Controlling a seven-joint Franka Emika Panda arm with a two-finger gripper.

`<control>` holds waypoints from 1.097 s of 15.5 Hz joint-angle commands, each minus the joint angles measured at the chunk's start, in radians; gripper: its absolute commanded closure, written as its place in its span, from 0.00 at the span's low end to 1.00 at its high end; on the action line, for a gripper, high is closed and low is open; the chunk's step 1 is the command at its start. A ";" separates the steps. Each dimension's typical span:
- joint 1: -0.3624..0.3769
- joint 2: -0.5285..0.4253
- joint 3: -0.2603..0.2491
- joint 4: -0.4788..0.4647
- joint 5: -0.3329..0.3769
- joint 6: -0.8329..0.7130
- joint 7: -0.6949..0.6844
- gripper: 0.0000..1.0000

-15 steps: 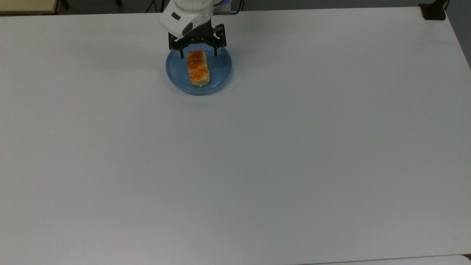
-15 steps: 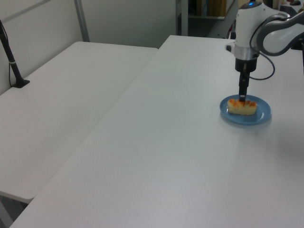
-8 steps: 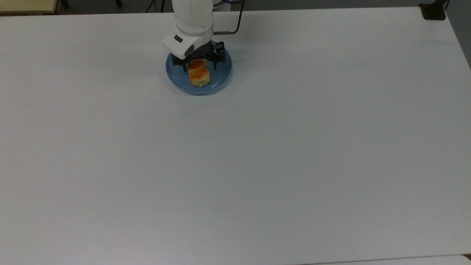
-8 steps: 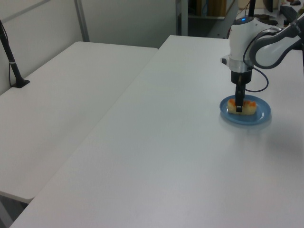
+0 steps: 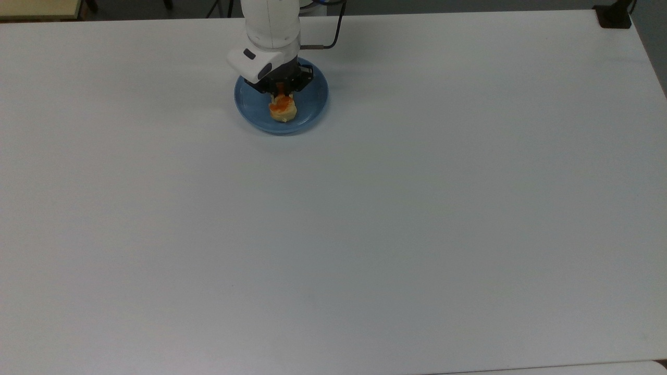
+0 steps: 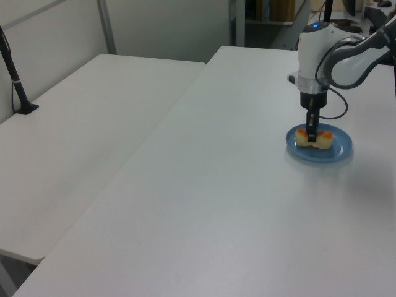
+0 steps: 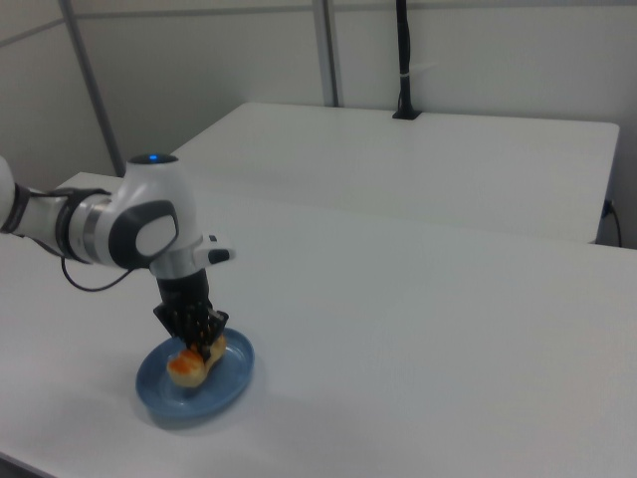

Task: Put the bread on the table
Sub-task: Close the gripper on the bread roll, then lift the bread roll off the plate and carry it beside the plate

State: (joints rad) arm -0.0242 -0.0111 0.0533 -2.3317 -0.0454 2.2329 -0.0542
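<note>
gripper clamps the bread on the plate

top view: the gripper (image 5: pixel 282 92) pinches the bread (image 5: pixel 282 108) across its middle, over the blue plate (image 5: pixel 312 99).

left view: bread (image 6: pixel 314 137) sits under the fingers, ready to lift.

right view: the table (image 7: pixel 428 329) beside the gripper is where it should go.

White arm's gripper (image 5: pixel 282 94) pinches the bread (image 5: pixel 282 108) on a blue plate (image 5: pixel 312 101), far across the white surface (image 5: pixel 365 219).

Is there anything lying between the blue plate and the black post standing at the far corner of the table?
No. In the top view the white table is bare all the way from the blue plate to the black post.
</note>
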 commanded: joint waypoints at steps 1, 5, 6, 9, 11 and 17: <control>0.013 -0.062 0.000 0.128 -0.004 -0.220 0.024 0.81; 0.117 -0.021 0.003 0.302 0.053 -0.294 0.120 0.81; 0.145 0.000 0.005 0.333 0.053 -0.292 0.154 0.81; 0.216 0.089 0.003 0.432 0.052 -0.283 0.266 0.81; 0.257 0.169 0.003 0.492 0.053 -0.279 0.310 0.81; 0.296 0.292 0.003 0.488 0.044 -0.144 0.318 0.84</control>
State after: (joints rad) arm 0.2550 0.2303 0.0660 -1.8665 -0.0051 2.0521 0.2506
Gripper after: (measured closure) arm 0.837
